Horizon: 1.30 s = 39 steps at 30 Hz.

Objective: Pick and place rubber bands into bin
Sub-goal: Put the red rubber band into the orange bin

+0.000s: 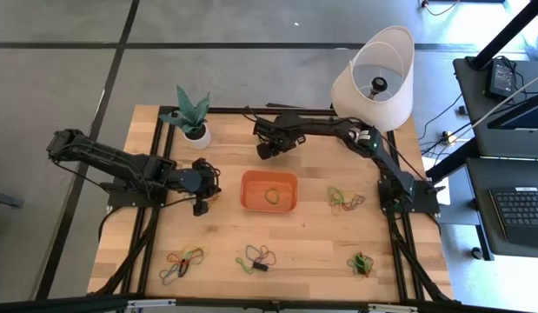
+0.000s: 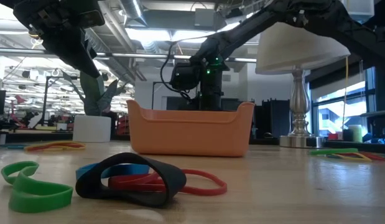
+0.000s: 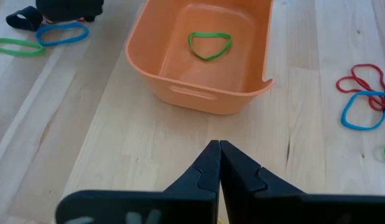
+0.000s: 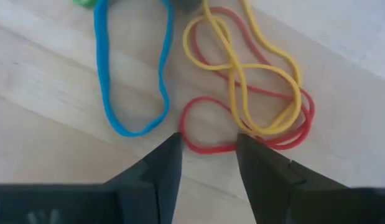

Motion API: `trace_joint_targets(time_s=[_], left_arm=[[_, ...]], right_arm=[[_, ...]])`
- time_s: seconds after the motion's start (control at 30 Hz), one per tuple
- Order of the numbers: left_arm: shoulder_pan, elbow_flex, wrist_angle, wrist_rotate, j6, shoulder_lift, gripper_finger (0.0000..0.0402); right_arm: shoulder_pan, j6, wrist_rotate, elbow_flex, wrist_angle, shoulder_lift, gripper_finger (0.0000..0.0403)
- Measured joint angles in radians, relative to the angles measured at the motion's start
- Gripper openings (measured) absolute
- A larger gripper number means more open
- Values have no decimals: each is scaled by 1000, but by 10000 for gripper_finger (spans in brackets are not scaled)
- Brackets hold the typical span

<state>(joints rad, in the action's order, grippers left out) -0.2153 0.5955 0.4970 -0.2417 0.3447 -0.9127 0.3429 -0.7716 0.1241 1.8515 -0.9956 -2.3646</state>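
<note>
The orange bin (image 1: 248, 193) stands mid-table with one green rubber band (image 3: 209, 45) inside. My right gripper (image 4: 208, 142) points down, open, just beyond the bin's far side (image 1: 267, 152). Its fingertips stand on either side of a red band's loop (image 4: 204, 147), which lies tangled with a yellow band (image 4: 267, 93). A blue band (image 4: 117, 93) lies beside them on the wood. My left gripper (image 3: 219, 148) is shut with nothing in it, held above the table left of the bin (image 1: 202, 202). More rubber bands lie in small heaps (image 1: 345, 199), (image 1: 183, 261), (image 1: 257, 257), (image 1: 361, 263).
A white lamp (image 1: 377, 74) stands at the far right corner. A white plant pot (image 1: 195, 132) is at the far left. Black, red, blue and green bands (image 2: 130, 180) lie near the front edge. Bare wood shows between the heaps and the bin.
</note>
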Motion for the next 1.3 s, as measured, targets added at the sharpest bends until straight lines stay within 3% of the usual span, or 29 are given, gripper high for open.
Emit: trace_joint_targets(time_s=[0.2, 0.47, 0.67, 0.9, 1.13, 1.3], left_arm=[[0, 0, 0, 0, 0, 0, 2], [0, 0, 0, 0, 0, 0, 3], [0, 0, 0, 0, 0, 0, 3], [0, 0, 0, -3, -17, 0, 4], [0, 0, 0, -3, -30, 0, 4], [0, 0, 0, -3, -30, 0, 5]], right_arm=[[-11, 47, 1, 20, -8, -6, 133], [-13, 78, -7, 19, -11, -6, 10], [-13, 104, -20, 17, -22, 17, 4], [-18, 103, -34, 13, -31, 130, 2], [-35, 97, 40, 14, -66, 241, 2], [-54, 96, 156, 14, -85, 331, 1]])
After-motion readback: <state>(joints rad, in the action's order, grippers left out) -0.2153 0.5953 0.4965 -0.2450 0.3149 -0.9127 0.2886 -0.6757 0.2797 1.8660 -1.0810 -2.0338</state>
